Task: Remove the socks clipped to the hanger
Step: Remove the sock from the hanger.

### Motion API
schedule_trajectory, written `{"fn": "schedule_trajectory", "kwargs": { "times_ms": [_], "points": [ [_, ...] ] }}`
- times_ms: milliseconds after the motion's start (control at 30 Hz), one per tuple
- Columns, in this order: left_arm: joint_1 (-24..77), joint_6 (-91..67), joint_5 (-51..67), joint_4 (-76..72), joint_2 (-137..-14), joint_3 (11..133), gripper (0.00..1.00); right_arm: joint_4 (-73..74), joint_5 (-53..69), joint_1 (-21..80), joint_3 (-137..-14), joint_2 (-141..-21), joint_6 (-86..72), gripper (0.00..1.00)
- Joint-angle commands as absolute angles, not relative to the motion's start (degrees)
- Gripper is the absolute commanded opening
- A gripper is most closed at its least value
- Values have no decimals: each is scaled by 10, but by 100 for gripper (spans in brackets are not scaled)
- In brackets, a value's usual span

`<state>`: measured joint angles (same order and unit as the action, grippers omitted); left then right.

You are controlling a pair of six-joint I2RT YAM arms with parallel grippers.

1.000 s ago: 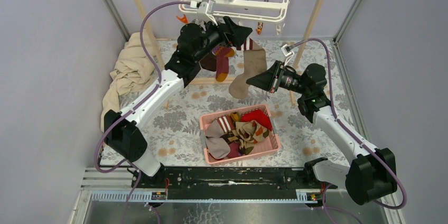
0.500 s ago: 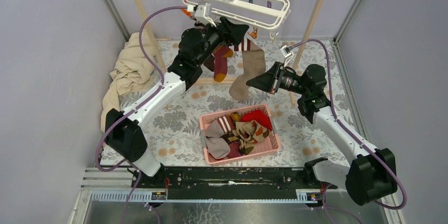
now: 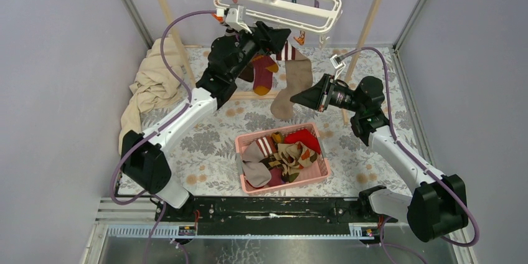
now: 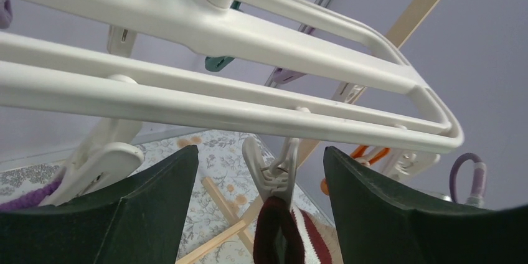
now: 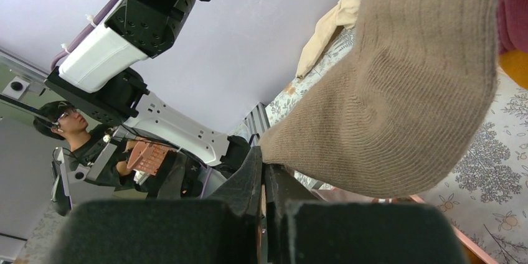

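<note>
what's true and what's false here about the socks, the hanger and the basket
The right fingers are shut on the beige sock's toe. True.
The left fingers are clamped on a clip. False: they stand open, on either side of a white clip.
The pink basket is empty. False: it holds several socks.
The beige sock hangs from the hanger. True.

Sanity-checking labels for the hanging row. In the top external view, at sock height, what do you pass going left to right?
In order: beige cloth → magenta sock with orange toe → tan sock → right wooden post.
</note>
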<state>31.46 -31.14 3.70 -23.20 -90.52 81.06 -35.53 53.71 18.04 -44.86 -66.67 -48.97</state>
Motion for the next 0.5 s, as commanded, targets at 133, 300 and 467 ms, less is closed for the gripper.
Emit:
{"fn": "schedule_trajectory", "kwargs": {
  "times_ms": [133,300,467],
  "points": [
    [316,-295,13,-287,-873,800,79,-396,558,178,-447,-656,-497,0],
    [314,-296,24,-283,-884,809,70,-397,559,178,-445,-656,-498,0],
    [314,-297,27,-281,-887,812,69,-396,562,178,-445,-656,-496,0]
  ]
}}
